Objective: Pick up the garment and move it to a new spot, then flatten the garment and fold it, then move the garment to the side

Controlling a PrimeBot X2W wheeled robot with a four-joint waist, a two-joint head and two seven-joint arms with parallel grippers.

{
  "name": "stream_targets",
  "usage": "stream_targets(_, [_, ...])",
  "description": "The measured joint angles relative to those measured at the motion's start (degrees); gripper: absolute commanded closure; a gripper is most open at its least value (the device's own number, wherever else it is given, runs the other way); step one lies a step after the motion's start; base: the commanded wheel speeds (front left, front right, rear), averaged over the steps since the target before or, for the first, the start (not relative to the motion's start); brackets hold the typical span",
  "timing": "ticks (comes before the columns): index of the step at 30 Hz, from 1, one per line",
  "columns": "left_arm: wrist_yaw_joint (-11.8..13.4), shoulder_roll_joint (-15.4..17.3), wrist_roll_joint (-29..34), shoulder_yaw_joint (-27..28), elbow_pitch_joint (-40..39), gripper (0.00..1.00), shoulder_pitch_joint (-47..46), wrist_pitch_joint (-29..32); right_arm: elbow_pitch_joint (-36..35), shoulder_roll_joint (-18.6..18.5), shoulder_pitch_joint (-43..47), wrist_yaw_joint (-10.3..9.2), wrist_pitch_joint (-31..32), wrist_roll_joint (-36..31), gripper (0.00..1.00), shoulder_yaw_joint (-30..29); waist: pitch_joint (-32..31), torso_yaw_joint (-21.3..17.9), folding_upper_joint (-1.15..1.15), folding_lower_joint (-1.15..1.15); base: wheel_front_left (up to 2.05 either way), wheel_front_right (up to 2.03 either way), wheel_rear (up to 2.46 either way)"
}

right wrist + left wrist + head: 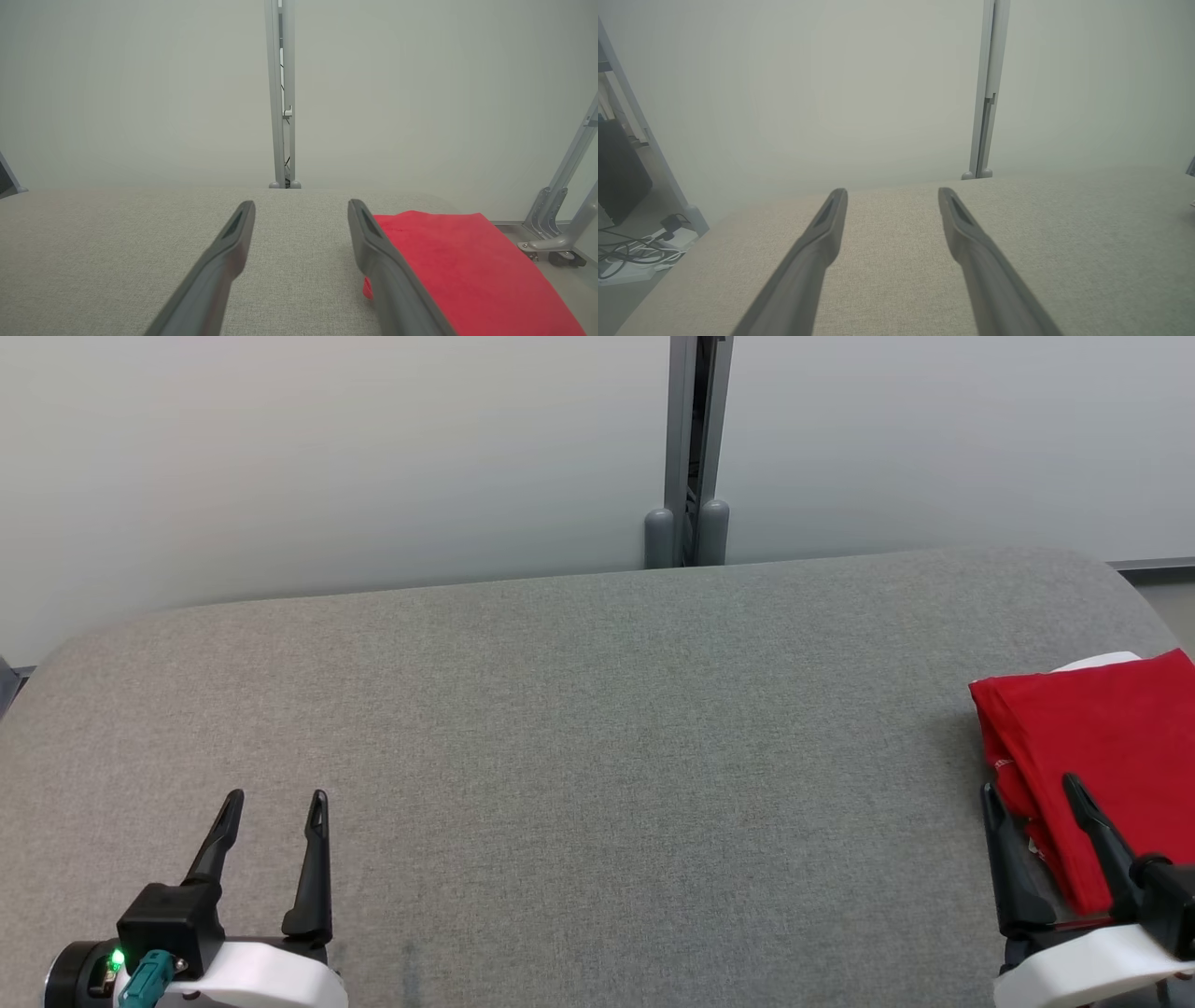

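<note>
We find the garment, a red cloth piece, lying in a folded stack at the right edge of the tabletop, about midway between the near and far edges. A white item shows at its far side; we cannot tell what it is. The left gripper hovers at the near left corner, well apart from the garment, with its two fingers spread and nothing between them. The right gripper stands at the near right corner with its fingers likewise spread and empty. In the head view its tips overlap the near left corner of the stack, but we cannot tell whether they touch the cloth. We judge the garment to be light, soft and limp. It will sag, and its layers may slide apart if lifted by one point. The grey cloth cover of the tabletop should give enough friction to hold it in place. For a transfer, we recommend pinching through all layers at the folded left edge, near a corner. For spreading it out, we recommend taking two separate corners, one in each gripper.
</note>
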Motion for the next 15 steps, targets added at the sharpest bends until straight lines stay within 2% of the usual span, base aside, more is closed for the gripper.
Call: stream_targets(15, [0.0, 0.0, -1.0, -0.3, 0.1, 0.0, 0.0, 0.5, -1.3, 0.1, 0.9, 0.0, 0.5, 1.0, 0.0, -0.2, 0.5, 0.1, 0.0, 0.0, 0.0, 0.0, 0.0])
